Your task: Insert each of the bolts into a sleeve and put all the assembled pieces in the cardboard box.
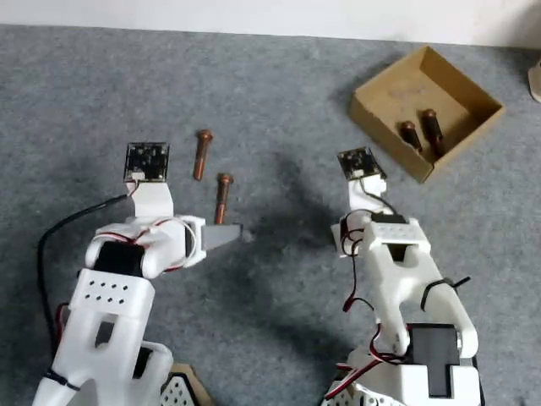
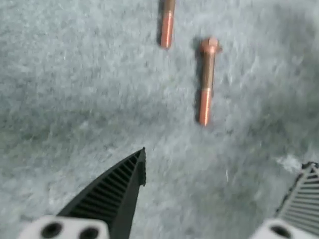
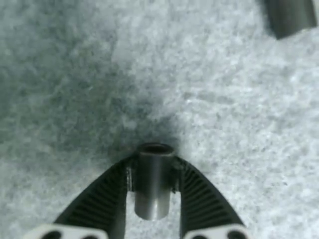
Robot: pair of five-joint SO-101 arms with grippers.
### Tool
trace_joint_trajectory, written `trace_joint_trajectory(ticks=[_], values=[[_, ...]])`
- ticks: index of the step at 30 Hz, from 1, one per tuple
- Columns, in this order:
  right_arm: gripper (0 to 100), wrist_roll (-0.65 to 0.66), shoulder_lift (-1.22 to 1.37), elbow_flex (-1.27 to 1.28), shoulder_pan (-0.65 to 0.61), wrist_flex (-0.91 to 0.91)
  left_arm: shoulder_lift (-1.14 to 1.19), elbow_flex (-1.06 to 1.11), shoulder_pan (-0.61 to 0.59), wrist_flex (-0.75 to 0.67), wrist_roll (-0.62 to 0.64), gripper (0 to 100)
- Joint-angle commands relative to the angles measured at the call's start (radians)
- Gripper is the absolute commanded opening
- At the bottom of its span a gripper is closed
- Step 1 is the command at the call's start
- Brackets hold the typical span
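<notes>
- The cardboard box sat toward the far right corner of the table. Two assembled pieces lay side by side inside it, so that share of the job looked finished.
- Two bolts lay loose on the table, left of the middle and well apart from the box. The farther bolt was closer to the far edge and the nearer bolt lay just beside it, both roughly parallel. Neither had a sleeve on it, so by my reckoning about half the work was left.
- The left gripper hung over the table just short of the nearer bolt, its jaws spread wide and holding nothing. The bolt's threaded end pointed back toward it.
- The right gripper was over the middle of the table, on the near side of the box. Its jaws were pinched on a dark sleeve, whose open bore faced away from the wrist.
- A second sleeve lay on the table a little beyond the held one.
- What seemed left: pick up a bolt, seat it in the held sleeve, and drop the pair in the box. The same would follow for the last bolt and the second sleeve.
</notes>
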Motion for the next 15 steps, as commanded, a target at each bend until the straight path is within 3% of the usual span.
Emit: trace_joint_trajectory(ticks=[1, 8, 15], values=[[0.7, -0.005, -0.019, -0.002, -0.021, -0.019, 0.001, -0.097, -0.007, 0.094, -0.044, 42], [0.7, -0.005, -0.019, -0.002, -0.021, -0.019, 0.004, -0.211, -0.013, 0.252, -0.094, 42], [0.7, -0.005, -0.019, -0.002, -0.021, -0.019, 0.153, -0.295, -0.010, 0.282, -0.094, 42]])
